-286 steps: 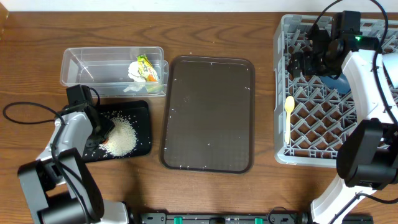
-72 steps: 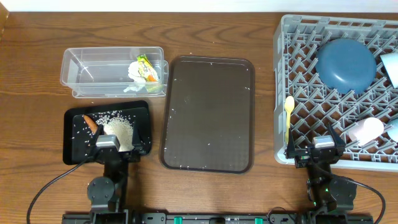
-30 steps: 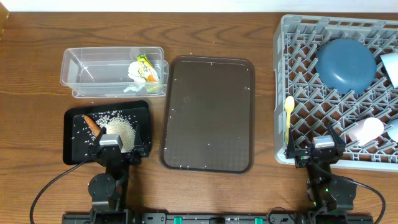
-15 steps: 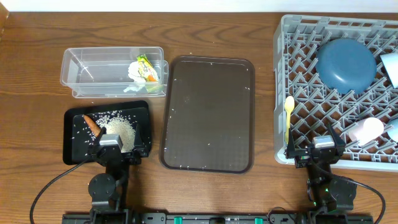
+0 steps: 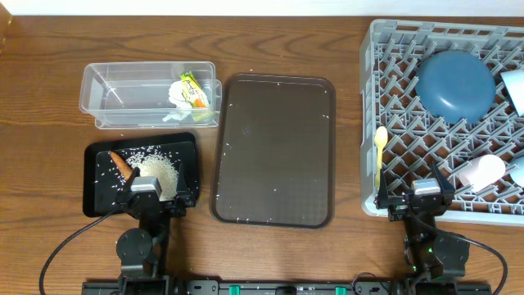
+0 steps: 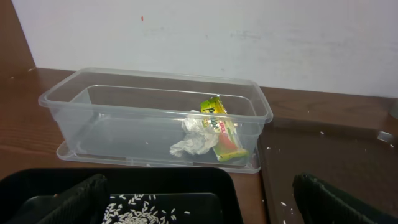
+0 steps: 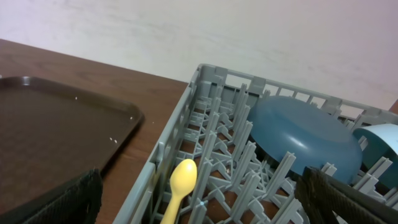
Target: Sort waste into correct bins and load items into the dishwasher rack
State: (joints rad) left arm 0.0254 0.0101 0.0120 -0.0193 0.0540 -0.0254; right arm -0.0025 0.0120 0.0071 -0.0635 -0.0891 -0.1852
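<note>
Two bins sit at the left. The clear bin (image 5: 106, 88) holds one wrapper (image 5: 191, 88) and one tissue (image 5: 178, 93). The black bin (image 5: 92, 187) holds one carrot piece (image 5: 120, 162) and a rice heap (image 5: 160, 173). The left claw (image 5: 153, 197) is spread wide and empty at the black bin's near edge. One tray (image 5: 274, 147) lies mid-table. The rack (image 5: 370, 123) carries a blue bowl, one spoon (image 5: 379, 152) and other dishes. The right claw (image 5: 417, 199) is spread wide and empty at the rack's near rim.

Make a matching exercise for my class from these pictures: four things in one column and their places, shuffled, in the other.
Things:
1 snack wrapper
2 carrot piece
3 yellow spoon
4 blue bowl

Places:
A far part of the grey rack
B in the black bin
C by the rack's left wall
D in the clear bin

Pairs: 1-D, 2-B, 3-C, 4-A
</note>
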